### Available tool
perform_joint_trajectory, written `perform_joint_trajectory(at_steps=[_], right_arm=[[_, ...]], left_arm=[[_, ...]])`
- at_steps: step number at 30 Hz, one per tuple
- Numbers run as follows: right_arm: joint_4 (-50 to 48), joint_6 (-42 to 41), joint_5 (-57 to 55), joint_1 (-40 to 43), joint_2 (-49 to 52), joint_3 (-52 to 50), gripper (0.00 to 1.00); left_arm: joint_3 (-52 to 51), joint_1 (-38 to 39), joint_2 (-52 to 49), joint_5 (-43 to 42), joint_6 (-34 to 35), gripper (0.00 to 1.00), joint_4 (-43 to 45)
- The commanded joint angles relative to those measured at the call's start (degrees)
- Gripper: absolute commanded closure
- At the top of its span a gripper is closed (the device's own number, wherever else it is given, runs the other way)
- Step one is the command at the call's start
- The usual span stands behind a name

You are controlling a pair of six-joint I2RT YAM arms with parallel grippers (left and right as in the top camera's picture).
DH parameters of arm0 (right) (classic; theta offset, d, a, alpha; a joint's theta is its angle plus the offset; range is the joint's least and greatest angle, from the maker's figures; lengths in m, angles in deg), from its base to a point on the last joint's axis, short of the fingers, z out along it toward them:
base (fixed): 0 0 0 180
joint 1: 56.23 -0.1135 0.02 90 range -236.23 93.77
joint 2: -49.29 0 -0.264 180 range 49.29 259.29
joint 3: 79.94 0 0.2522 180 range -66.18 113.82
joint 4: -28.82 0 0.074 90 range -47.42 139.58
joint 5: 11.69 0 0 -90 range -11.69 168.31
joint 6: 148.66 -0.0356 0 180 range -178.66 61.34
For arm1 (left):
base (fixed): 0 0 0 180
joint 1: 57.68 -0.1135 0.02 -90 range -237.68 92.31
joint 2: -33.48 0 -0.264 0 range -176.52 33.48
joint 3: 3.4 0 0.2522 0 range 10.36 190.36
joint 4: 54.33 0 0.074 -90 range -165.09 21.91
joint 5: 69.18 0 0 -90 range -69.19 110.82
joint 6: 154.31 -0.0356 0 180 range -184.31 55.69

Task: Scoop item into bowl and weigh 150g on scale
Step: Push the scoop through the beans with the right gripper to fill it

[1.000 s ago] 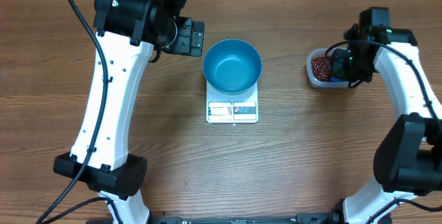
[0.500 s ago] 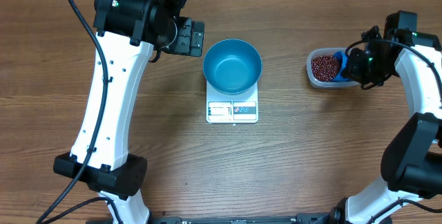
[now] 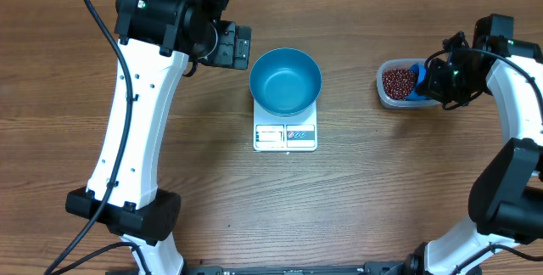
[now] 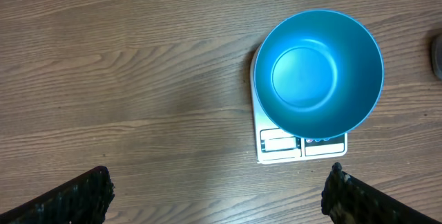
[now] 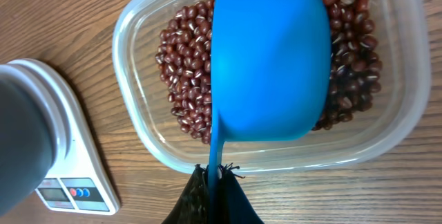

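Observation:
The blue bowl [image 3: 286, 81] [image 4: 318, 71] stands on the white scale [image 3: 285, 136] [image 4: 302, 144], and its inside looks empty. At the right, a clear plastic tub [image 3: 397, 85] [image 5: 138, 134] holds dark red-brown beans [image 3: 394, 81] [image 5: 185, 86]. My right gripper [image 3: 430, 81] [image 5: 215, 175] is shut on the thin handle of a small blue scoop [image 3: 416, 82] [image 5: 269, 65], whose cup sits over the beans in the tub. My left gripper [image 3: 236, 47] [image 4: 219, 191] hangs open, left of the bowl, with nothing between its fingers.
The left arm [image 3: 136, 122] rises from the table's near left. The right arm [image 3: 509, 139] reaches in along the right edge. Bare wooden table [image 3: 356, 207] lies in front of the scale.
My right gripper has turned a little, with the scoop still over the beans in the tub. The left arm, bowl and scale have not moved.

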Motion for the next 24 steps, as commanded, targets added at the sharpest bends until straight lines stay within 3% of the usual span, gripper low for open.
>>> perform_joint_trajectory(at_steps=[1, 24], right_arm=[[-0.1, 0.5, 3.5, 0.1, 0.6, 1.0, 0.96], [0.3, 2.5, 6.2, 0.1, 0.7, -0.5, 0.96]], left_arm=[[0.8, -0.1, 0.4, 0.8, -0.7, 0.01, -0.1], [0.8, -0.1, 0.4, 0.8, -0.7, 0.00, -0.1]])
